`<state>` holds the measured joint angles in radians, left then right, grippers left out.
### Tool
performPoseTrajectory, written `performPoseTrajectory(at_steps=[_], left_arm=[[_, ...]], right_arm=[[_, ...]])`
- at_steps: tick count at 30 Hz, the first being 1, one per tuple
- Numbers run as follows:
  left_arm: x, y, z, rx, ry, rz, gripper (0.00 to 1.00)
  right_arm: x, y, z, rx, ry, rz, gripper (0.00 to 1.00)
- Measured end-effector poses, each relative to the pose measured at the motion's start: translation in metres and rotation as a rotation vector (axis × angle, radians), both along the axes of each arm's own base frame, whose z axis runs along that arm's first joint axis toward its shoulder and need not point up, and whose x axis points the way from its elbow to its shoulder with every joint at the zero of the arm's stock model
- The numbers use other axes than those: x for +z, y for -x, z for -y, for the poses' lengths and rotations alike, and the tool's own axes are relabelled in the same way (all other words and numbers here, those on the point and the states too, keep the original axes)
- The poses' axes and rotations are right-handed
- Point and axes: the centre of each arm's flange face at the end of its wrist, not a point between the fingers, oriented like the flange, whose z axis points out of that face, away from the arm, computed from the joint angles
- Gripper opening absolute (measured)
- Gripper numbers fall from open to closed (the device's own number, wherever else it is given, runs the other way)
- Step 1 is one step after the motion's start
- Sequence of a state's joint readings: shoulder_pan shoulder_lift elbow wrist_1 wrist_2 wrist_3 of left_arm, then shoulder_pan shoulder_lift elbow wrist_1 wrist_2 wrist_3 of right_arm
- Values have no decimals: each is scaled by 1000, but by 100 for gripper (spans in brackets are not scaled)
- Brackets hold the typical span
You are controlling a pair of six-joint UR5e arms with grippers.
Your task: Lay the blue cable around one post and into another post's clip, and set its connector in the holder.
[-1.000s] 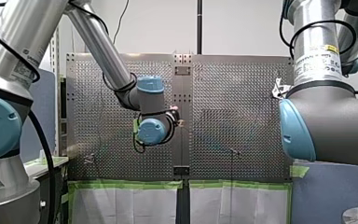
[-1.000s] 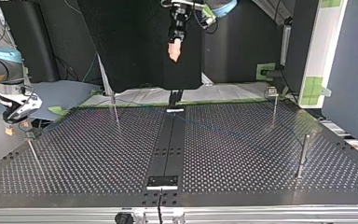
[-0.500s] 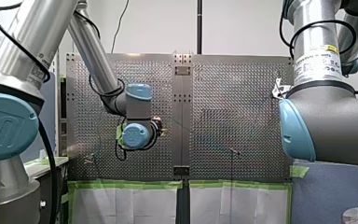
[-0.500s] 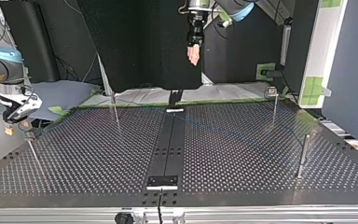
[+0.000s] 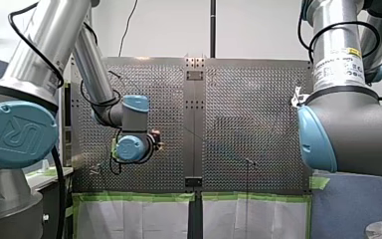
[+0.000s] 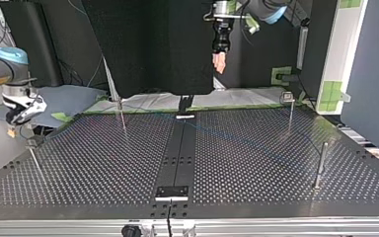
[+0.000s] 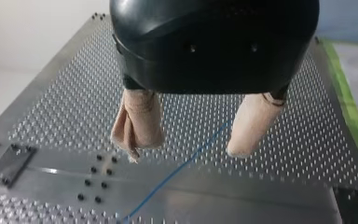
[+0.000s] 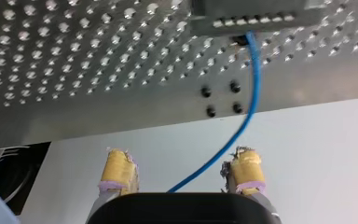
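The thin blue cable lies slack across the perforated table. My left gripper hangs high above the table's far side, beige pads apart with nothing between them. In the left wrist view the cable runs over the plate far below the open left gripper. My right gripper hovers off the table's edge at the top view's left. In the right wrist view the cable leaves a grey block and passes loosely between the yellow-padded fingers of the open right gripper.
Thin metal posts stand on the table: one at the far left, one at the far right, one at the near right, one at the near left. A dark centre strip carries black plates.
My left arm has swung toward the front view's left, carrying its open gripper toward the top view's right. My right gripper has shifted only slightly.
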<state>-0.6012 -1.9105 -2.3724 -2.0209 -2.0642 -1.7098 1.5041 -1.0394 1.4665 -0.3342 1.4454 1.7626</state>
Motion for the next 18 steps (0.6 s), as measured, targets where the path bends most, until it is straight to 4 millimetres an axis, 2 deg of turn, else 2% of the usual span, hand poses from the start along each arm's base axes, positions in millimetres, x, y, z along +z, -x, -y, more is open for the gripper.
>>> performPoseTrajectory(at_steps=[7, 18], left_arm=[[0, -17, -17, 57, 3, 0, 100], [0, -19, -19, 65, 7, -2, 100]], right_arm=[[-21, -3, -12, -10, -23, 4, 99], [-55, -6, -32, -15, -27, 16, 99]])
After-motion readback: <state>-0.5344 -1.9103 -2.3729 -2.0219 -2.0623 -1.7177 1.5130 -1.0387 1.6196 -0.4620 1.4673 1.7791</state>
